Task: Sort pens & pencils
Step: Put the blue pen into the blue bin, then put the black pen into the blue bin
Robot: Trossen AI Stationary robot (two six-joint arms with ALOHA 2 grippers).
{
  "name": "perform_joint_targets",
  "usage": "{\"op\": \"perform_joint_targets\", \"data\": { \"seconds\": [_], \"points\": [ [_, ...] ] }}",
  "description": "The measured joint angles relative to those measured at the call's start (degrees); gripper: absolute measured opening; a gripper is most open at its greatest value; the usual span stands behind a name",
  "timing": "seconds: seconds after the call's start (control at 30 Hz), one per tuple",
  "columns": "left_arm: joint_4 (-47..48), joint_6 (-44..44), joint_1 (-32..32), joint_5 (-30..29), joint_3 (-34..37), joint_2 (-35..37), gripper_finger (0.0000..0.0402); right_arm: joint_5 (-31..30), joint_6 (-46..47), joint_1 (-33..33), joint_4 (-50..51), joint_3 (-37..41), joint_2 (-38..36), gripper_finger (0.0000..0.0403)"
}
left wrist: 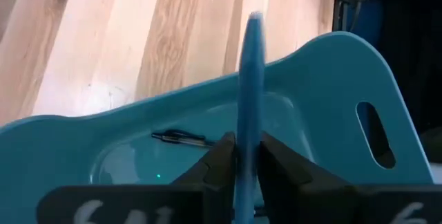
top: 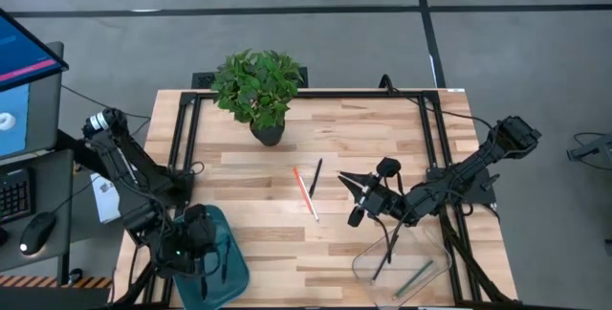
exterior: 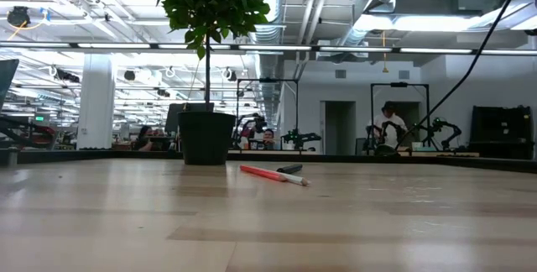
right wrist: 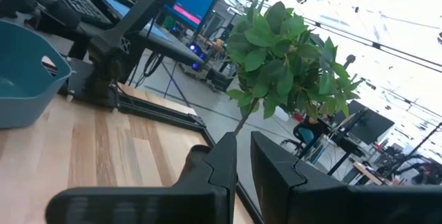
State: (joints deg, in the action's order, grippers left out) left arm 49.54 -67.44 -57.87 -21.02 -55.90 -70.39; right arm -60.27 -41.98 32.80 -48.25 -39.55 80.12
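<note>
While the left gripper (top: 196, 253) hangs over the teal tray (top: 232, 262) at the tabletop's (top: 258, 181) near left corner, its fingers (left wrist: 217, 165) are clamped on a blue pen (left wrist: 248, 113), which lies crosswise between them above the tray floor. One dark pen (left wrist: 183, 139) lies flat inside the tray, beyond the gripper. A potted plant (top: 258, 90) stands at the far edge, left of centre. Near the middle of the tabletop an orange-red pencil (top: 305, 192) and a black pen (top: 315, 177) lie side by side, just apart, with both grippers well away from them. Right of this pair, the right gripper (top: 352, 186) is raised above the wood, its fingers (right wrist: 224, 162) close together with only a narrow gap, holding nothing. A clear tray (top: 402, 262) at the near right holds a dark pen (top: 386, 253) and an olive pencil (top: 414, 277).
</note>
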Motion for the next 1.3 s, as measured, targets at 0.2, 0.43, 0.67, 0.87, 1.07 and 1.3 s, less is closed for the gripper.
{"op": "perform_joint_targets", "data": {
  "seconds": [0.2, 0.43, 0.67, 0.87, 1.07, 1.3],
  "points": [
    [0.04, -1.25, 0.02, -0.23, 0.0, 0.0, 0.0068, -0.02, 0.02, 0.0, 0.0, 0.0, 0.0, 0.0066],
    [0.06, 2.37, 0.51, -9.28, 0.0, 0.0, 0.0074, -0.73, 0.02, -0.34, 1.11, 0.0, 0.0, 0.0066],
    [-0.1, 13.06, 9.5, -25.39, -0.02, 0.0, 0.0075, -1.22, 5.42, -4.57, 7.05, 0.04, 0.0, 0.0066],
    [-1.66, 23.23, 22.4, -24.8, -0.02, 0.0, 0.0075, 17.41, 18.5, -10.98, 20.59, 0.04, -0.35, 0.0066],
    [-7.7, 37.74, 32.86, -11.93, -0.02, 0.0, 0.0075, 37.79, 30.73, -20.43, 34.2, 0.11, -1.09, 0.0066],
    [-14.76, 53.72, 39.38, 5.9, -0.02, -0.01, 0.0075, 50.69, 28.93, -28.06, 47.99, -0.65, -1.16, 0.0066]
  ]
}}
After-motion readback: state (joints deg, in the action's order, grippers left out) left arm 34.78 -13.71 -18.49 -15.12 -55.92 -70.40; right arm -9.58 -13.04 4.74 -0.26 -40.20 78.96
